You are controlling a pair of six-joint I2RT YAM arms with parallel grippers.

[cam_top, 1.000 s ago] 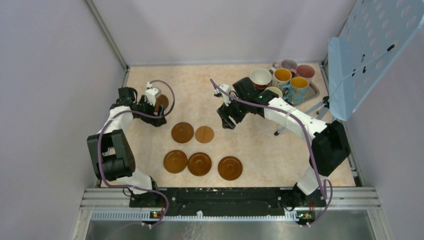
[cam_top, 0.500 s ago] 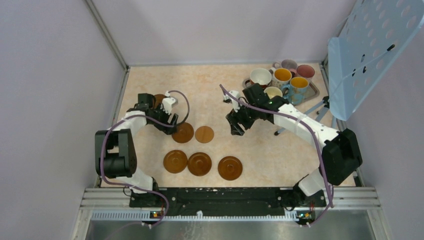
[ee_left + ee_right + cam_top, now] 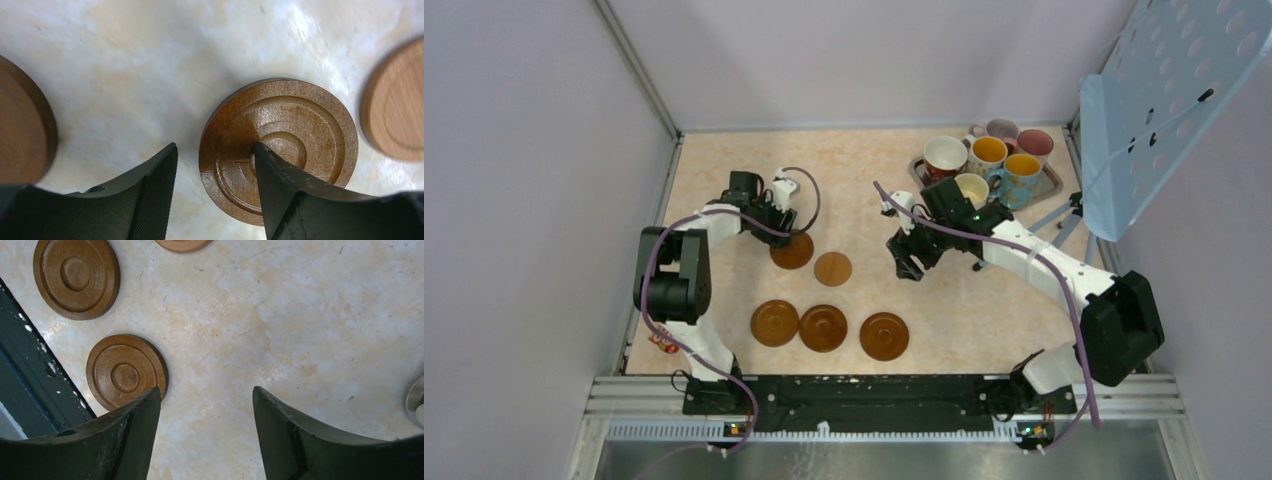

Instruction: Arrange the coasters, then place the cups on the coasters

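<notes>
Five coasters show from above: a dark one (image 3: 792, 250) and the lighter one (image 3: 832, 268) behind, and three dark ones (image 3: 774, 323) (image 3: 823, 327) (image 3: 884, 336) in front. My left gripper (image 3: 789, 232) (image 3: 215, 146) is open and low over the back dark coaster (image 3: 278, 150). Its right finger (image 3: 280, 190) covers the centre ring and the left finger is off the rim. Another dark coaster (image 3: 20, 120) lies at the left edge of the left wrist view. My right gripper (image 3: 911, 262) (image 3: 205, 395) is open over bare table. Several cups (image 3: 945, 155) (image 3: 1022, 170) stand at the back right.
The cups stand on a silver metal tray (image 3: 1051, 187). A blue perforated panel (image 3: 1164, 90) on thin legs (image 3: 1024, 232) overhangs the right side. Walls close the left and the back. A metal rail (image 3: 874, 392) runs along the near edge.
My left arm swung right from the back left onto the back dark coaster, and its jaws narrowed. That coaster shifted slightly backward. My right gripper drifted right and nearer, still open.
</notes>
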